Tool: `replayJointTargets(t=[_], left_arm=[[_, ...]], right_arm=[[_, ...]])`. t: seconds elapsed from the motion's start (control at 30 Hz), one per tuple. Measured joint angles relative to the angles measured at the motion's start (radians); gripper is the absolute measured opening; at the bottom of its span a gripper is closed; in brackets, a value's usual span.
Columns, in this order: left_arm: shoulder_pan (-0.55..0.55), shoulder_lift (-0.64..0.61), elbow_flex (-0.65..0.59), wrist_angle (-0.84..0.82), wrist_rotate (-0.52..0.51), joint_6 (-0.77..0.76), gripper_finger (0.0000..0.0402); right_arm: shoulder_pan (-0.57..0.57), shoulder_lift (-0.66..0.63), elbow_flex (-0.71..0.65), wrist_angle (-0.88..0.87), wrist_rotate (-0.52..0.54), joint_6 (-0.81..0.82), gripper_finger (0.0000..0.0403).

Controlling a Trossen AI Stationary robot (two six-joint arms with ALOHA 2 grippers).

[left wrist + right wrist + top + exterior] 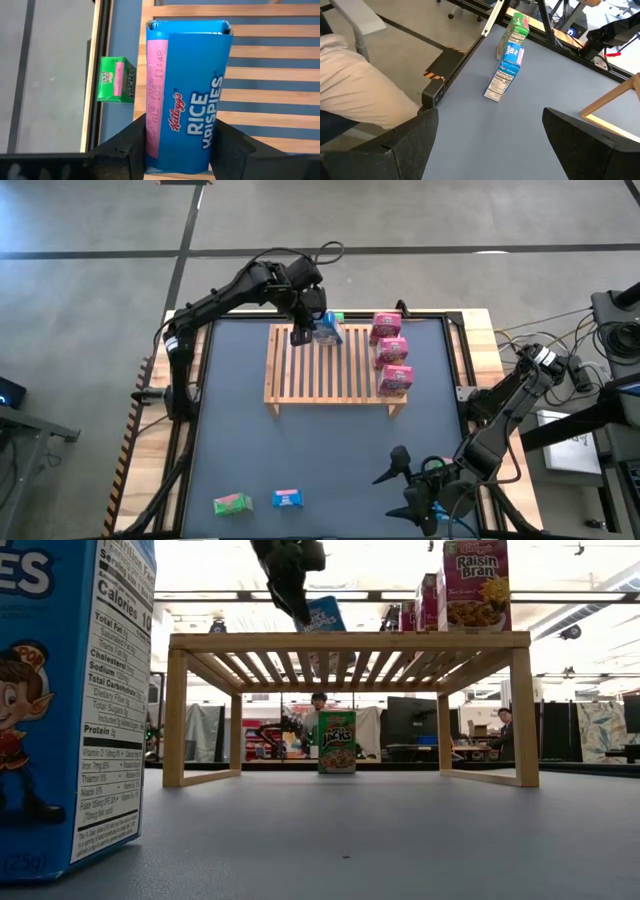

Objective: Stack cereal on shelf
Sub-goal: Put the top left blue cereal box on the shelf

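Note:
The shelf [330, 370] stands mid-table. Three pink cereal boxes [391, 352] stand in a row along its right end. My left gripper [305, 332] reaches down over the shelf's far left part, shut on a blue cereal box [190, 100]. A green box [116, 80] stands on the table just beyond the shelf's far edge. Another green box [232, 503] and a blue one [288, 499] stand near the table's front edge. My right gripper [405, 485] waits open at the front right, with nothing between its fingers. My left gripper pinches the blue box between its two fingers [132, 147], one on the pink narrow side [152, 142], the other on the opposite side, near the box's upper end. The fingers slant down from above. The box is tilted, its lower end [322, 628] at the slats.
The shelf's middle and left slats [310, 380] are bare. The dark tabletop [330, 450] between the shelf and the front boxes is open. Raised rails frame the table's edges. A person [365, 95] is close beside the table in the right wrist view.

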Motion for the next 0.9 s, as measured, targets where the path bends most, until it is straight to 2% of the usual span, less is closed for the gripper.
replayJointTargets(t=[0.2, 0.7, 0.9], left_arm=[[-0.001, 0.000, 0.000, -0.002, -0.014, -0.011, 0.0168], [-0.002, 0.000, -0.004, 0.015, -0.012, -0.016, 0.0170], [-0.006, 0.000, -0.005, 0.017, -0.010, -0.016, 0.0194]], right_arm=[[-0.003, 0.000, 0.000, 0.000, 0.000, 0.000, 0.0348], [-0.003, 0.000, 0.000, 0.000, 0.000, -0.002, 0.0348], [-0.003, 0.000, 0.000, 0.000, 0.001, -0.004, 0.0348]])
